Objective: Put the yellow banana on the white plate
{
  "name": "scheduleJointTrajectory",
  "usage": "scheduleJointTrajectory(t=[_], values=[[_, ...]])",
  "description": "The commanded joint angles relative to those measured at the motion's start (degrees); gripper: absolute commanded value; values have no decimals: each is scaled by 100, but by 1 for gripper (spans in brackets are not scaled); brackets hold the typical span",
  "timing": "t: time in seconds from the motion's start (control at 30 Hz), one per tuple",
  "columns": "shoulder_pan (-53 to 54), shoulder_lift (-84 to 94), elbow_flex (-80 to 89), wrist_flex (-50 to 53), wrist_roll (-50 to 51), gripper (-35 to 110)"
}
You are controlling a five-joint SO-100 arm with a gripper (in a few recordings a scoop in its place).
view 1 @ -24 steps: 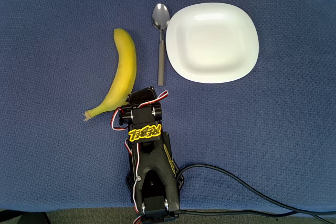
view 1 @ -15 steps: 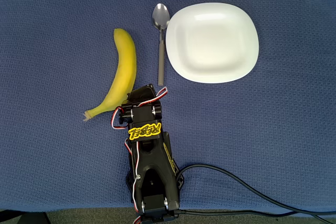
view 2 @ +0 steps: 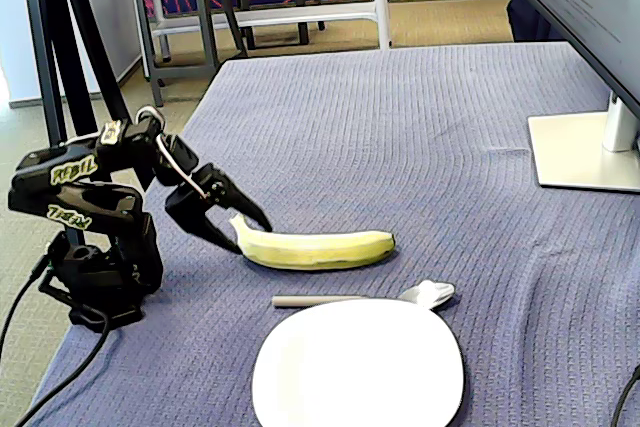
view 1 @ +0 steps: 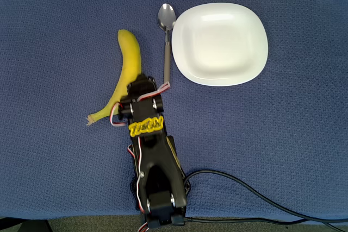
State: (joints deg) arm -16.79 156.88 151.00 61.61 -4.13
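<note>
1. Overhead view: the yellow banana (view 1: 129, 74) lies on the blue cloth (view 1: 54, 36), well left of the white plate (view 1: 220, 43), with a grey metal spoon (view 1: 166, 42) between them, right beside the plate's left edge. The black arm (view 1: 155, 172) comes up from below the plate's lower left, and its wrist covers just the right edge of the banana's lower half. The fingers are hidden under the wrist here, so I can't read them from this angle.

2. Fixed view: the gripper (view 2: 240, 227) has its jaws spread apart, still opening in the air and lining up with the banana's (view 2: 315, 248) stem end. Not clamped yet. The plate (view 2: 358, 367) sits empty in front of the banana, with the spoon (view 2: 360, 298) between the two.

3. What could go sideways, I'd guess: it'd be grabbing near the stem end, so the long body may droop, swing or slip out on the lift. Carrying it low toward the plate could also knock the spoon.

4. Versus half a second ago: in the overhead view the wrist has moved forward from short of the banana to over its right edge. Banana, spoon and plate haven't budged.
</note>
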Motion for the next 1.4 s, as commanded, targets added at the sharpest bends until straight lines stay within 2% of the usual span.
scheduleJointTrajectory(t=[0.0, 0.2, 0.33, 0.43, 0.63, 0.8, 0.97, 1.13, 1.3, 1.37], values=[[-62, -993, -1292, 70, 606, 24], [167, -1556, -2074, 334, 1784, 48], [185, -2206, -2549, 809, 2698, 51], [123, -2733, -2997, 1160, 3085, 51], [334, -3885, -3832, 1134, 3103, 50], [580, -4781, -4562, 1213, 4166, 52], [334, -4966, -4438, 1222, 5080, 44], [35, -4852, -4456, 1169, 5423, 40], [-114, -5036, -4482, 1345, 6135, 56], [-62, -5036, -4421, 1318, 6293, 55]])
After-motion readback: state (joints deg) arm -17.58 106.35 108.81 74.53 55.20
